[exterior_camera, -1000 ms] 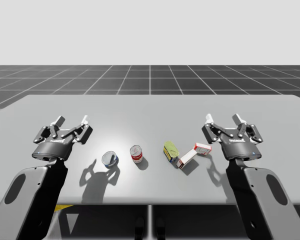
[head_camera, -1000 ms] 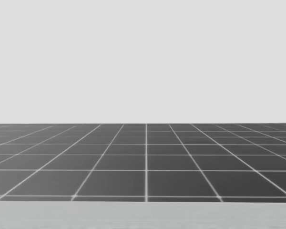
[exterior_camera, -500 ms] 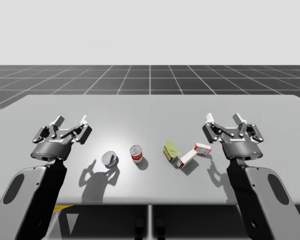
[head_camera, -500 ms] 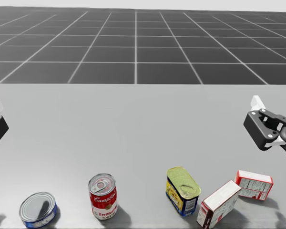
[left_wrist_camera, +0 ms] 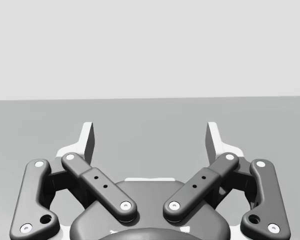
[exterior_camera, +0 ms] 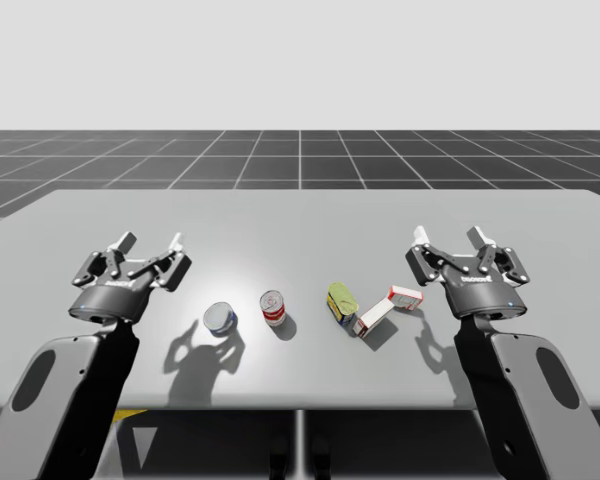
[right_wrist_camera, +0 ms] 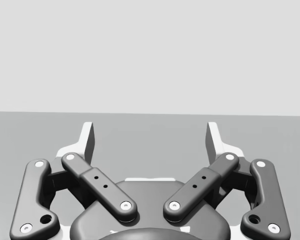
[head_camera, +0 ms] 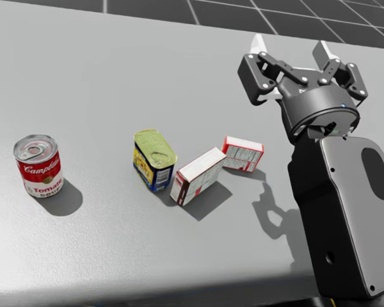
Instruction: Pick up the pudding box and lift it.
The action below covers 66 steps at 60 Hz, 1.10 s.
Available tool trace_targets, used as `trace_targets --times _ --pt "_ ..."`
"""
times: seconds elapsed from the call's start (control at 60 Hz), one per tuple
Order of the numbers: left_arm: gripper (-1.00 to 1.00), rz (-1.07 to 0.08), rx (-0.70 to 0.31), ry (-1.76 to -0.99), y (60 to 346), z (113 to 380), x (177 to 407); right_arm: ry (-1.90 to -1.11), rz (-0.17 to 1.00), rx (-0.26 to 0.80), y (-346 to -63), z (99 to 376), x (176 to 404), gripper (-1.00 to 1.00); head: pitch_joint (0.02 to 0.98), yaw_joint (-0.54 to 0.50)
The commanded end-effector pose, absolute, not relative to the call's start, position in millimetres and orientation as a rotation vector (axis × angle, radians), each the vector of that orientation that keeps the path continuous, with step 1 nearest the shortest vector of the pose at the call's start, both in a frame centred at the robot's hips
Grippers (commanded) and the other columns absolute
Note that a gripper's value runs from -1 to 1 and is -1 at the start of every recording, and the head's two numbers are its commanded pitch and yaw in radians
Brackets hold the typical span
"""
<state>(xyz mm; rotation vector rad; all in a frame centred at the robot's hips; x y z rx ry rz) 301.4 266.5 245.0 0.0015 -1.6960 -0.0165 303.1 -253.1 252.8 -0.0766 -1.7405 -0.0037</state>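
- The pudding box [head_camera: 197,175], the longer red-and-white one, lies on the grey table [head_camera: 102,70] between a yellow-topped oblong tin [head_camera: 155,158] and a smaller red-and-white box [head_camera: 243,153], close against both.
- My right gripper [head_camera: 292,48] hovers near the 2 boxes, fingers spread, holding nothing.
- My left gripper [exterior_camera: 152,242], also spread, hangs well apart, near a blue can [exterior_camera: 219,319]; a red can [head_camera: 38,165] stands between that can and the tin.

My dark grey arms [exterior_camera: 68,395] end in black linkage bars [left_wrist_camera: 97,187] with silver screws [left_wrist_camera: 125,205] and white-tipped fingers [left_wrist_camera: 88,139].
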Motion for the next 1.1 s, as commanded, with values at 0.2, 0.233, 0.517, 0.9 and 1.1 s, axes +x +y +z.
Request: trace_targets --times 0.2,0.233,0.517,0.9,1.1 --pt "-1.0 -0.034 -0.002 -1.692 259.5 243.8 298.5 -1.737 0.006 -0.05 -250.3 258.3 299.3 -1.0 0.864 -0.3" --pt "-1.0 -0.032 -0.002 -1.693 260.1 244.2 298.0 -1.725 0.003 -0.029 -250.4 260.0 297.4 -1.0 0.862 -0.3" --pt "-1.0 -0.033 -0.001 -1.694 259.6 245.1 296.1 -1.638 0.154 0.046 -237.2 262.3 247.8 -1.0 0.875 -0.29" --pt "-1.0 -0.035 0.0 -1.689 258.9 244.2 295.5 -1.566 0.306 0.19 -221.9 227.4 193.3 -1.0 0.881 -0.29" --pt "-1.0 -0.043 0.006 -1.688 257.4 242.5 296.1 -1.527 0.371 0.294 -218.4 209.6 177.8 -1.0 0.881 -0.3"
